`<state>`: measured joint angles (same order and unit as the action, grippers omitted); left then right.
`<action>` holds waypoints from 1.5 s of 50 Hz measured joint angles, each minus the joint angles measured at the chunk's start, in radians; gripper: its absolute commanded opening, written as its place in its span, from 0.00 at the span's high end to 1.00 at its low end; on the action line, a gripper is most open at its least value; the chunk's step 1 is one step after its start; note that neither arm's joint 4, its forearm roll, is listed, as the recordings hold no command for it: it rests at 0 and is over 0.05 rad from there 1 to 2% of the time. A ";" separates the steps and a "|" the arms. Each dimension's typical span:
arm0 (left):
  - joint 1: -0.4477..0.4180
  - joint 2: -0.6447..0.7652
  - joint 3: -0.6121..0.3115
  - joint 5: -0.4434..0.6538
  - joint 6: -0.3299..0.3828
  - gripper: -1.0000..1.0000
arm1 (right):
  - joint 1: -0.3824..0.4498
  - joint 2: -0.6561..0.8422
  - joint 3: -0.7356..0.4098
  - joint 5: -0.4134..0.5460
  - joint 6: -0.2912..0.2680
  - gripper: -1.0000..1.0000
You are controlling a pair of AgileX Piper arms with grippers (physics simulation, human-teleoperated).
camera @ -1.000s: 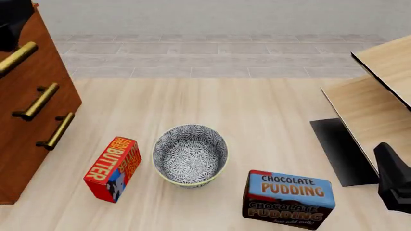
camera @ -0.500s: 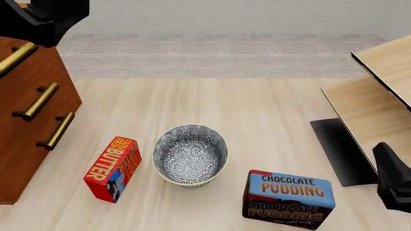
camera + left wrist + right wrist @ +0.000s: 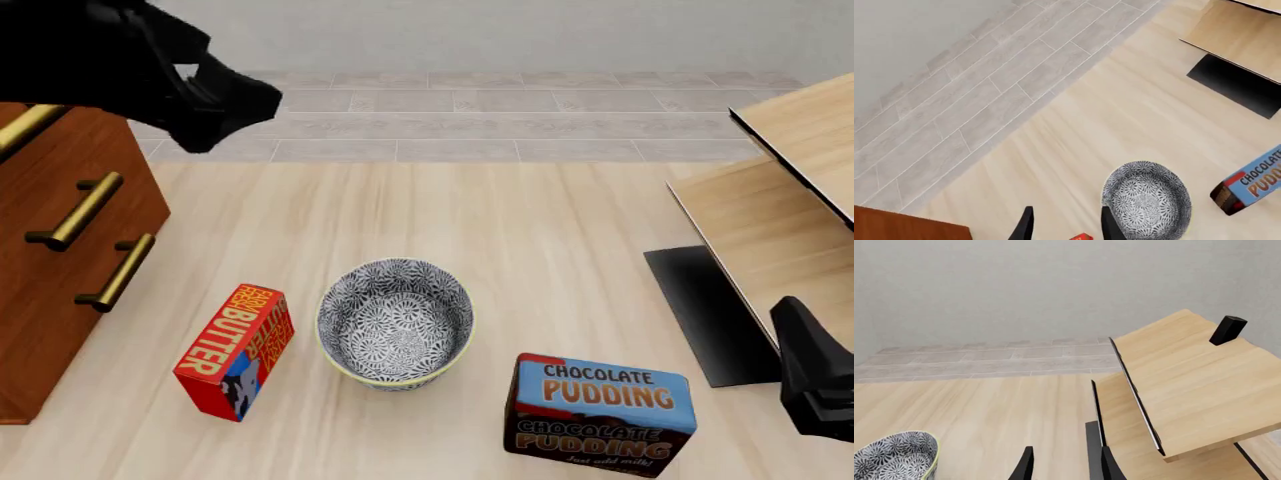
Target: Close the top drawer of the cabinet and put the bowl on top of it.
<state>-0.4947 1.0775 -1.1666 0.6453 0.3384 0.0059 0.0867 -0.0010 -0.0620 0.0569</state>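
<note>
The patterned bowl (image 3: 395,322) stands upright on the table between two boxes, and it also shows as the bowl (image 3: 1146,200) and the bowl (image 3: 894,455). At the left stands the cabinet (image 3: 54,300), of which only a corner of the cabinet (image 3: 907,225) shows in the left wrist view. Its top drawer (image 3: 47,150) sits level with the two lower fronts. My left gripper (image 3: 238,115) hovers high, just right of the cabinet's top, and the left gripper (image 3: 1067,227) is open and empty. My right gripper (image 3: 801,330) waits at the right edge, and the right gripper (image 3: 1062,465) is open and empty.
A red butter box (image 3: 238,350) lies left of the bowl. A chocolate pudding box (image 3: 601,405) stands to its front right. Pale wood furniture (image 3: 787,200) with a dark base (image 3: 701,310) fills the right side, close to my right gripper.
My left arm has swung right, away from the cabinet's top and out over the table. The top drawer front has stayed level with the lower fronts. The right arm is still.
</note>
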 measured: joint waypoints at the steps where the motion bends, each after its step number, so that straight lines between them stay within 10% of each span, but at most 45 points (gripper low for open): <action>1: -0.006 0.004 0.002 0.005 0.002 0.00 | 0.000 0.000 0.000 0.000 0.000 0.00; 75: -0.352 0.186 0.259 -0.198 -0.062 0.00 | -0.003 -0.002 0.000 0.002 -0.001 0.00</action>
<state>-0.8464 1.2635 -0.9080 0.4477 0.2766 0.0030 0.0846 -0.0011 -0.0596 0.0560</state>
